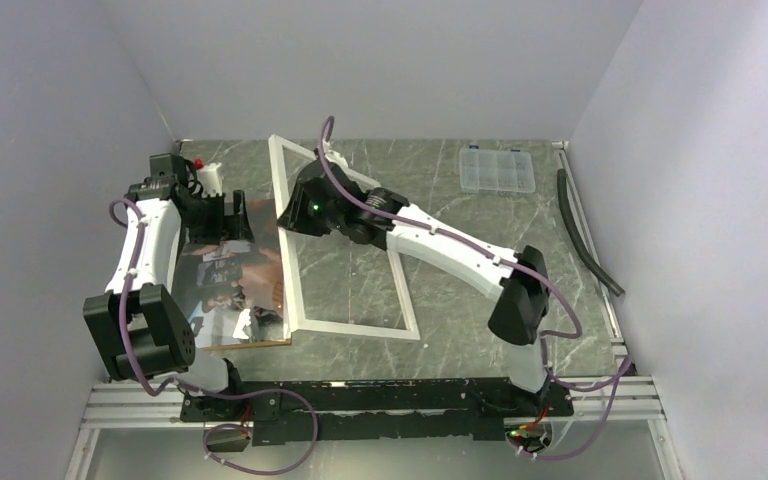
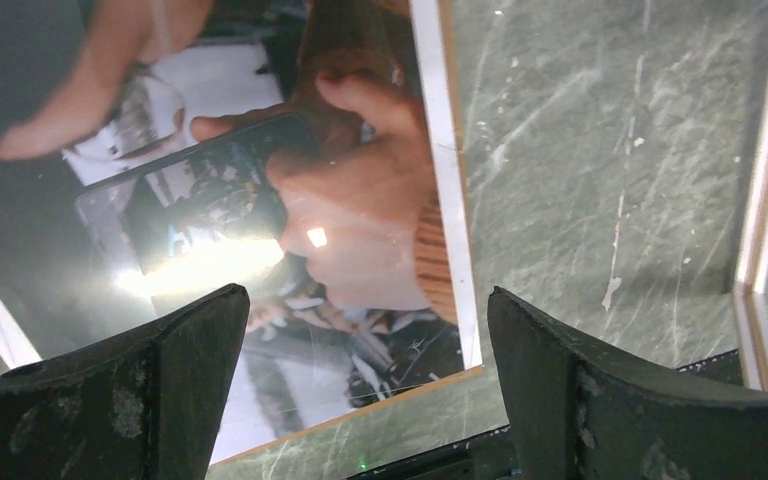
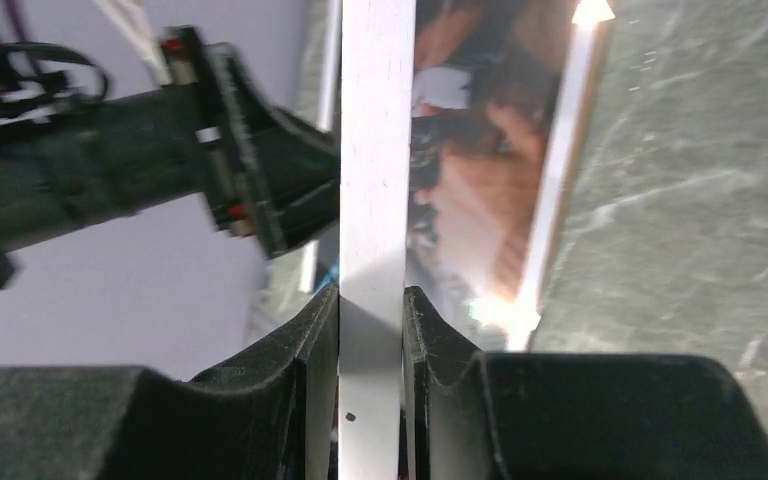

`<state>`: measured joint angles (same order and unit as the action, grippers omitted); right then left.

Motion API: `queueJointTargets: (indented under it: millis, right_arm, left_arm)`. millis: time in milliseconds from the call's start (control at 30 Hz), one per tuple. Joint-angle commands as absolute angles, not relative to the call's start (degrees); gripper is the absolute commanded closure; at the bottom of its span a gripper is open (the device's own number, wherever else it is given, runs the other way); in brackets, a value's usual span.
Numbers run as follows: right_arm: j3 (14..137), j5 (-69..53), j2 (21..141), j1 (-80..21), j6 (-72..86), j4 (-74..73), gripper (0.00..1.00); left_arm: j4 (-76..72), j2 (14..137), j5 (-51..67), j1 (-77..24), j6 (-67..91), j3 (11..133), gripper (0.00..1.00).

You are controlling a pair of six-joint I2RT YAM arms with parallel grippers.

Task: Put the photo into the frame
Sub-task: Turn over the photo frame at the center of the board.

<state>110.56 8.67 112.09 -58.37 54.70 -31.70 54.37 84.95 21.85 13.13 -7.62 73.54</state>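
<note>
The white frame (image 1: 360,330) is held at a tilt over the middle of the table, its left rail raised above the photo's right edge. My right gripper (image 1: 290,212) is shut on that left rail (image 3: 375,150), one finger on each side (image 3: 371,295). The glossy photo (image 1: 235,290), dark with a hand holding a phone, lies face up on the brown backing panel (image 1: 260,345) at the left. My left gripper (image 1: 228,215) hovers open and empty over the photo (image 2: 360,180), its jaws (image 2: 365,300) wide apart above the photo's corner and the panel's edge (image 2: 360,412). A frame rail (image 2: 760,200) shows at the right.
A small clear compartment box (image 1: 497,170) sits at the back right. A black hose (image 1: 585,230) lies along the right wall. A white object (image 1: 208,175) at the back left is part of the left arm's gripper. The left arm's gripper (image 3: 260,170) is close to the held rail.
</note>
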Motion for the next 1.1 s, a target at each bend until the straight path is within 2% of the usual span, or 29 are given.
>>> queueJointTargets:
  millis: [0,100,233,633,867,1067]
  right_arm:
    - [109.0,1.4,104.6,-57.0,60.3,-22.5,1.00]
    - [106.3,-4.3,103.0,-55.1,63.7,-18.2,1.00]
    - [99.5,-12.5,100.4,-52.6,70.5,-5.2,1.00]
    - [87.0,-17.8,94.7,-47.0,79.9,7.5,0.98]
    - [80.0,-20.3,89.5,-42.8,80.3,7.3,0.73]
    - [76.5,-23.6,85.5,-38.4,79.0,3.8,0.45]
  left_arm:
    - [54.7,80.8,24.6,9.6,-6.2,76.7,0.05]
    - [54.9,79.5,24.5,7.3,-5.7,77.5,0.06]
    - [55.0,77.1,24.1,4.9,-4.7,79.0,0.07]
    - [53.0,77.1,20.3,-2.9,-0.4,85.1,0.07]
    - [50.4,81.0,15.5,-10.1,3.1,90.7,0.08]
    - [47.6,88.3,9.8,-15.7,3.4,96.0,0.10]
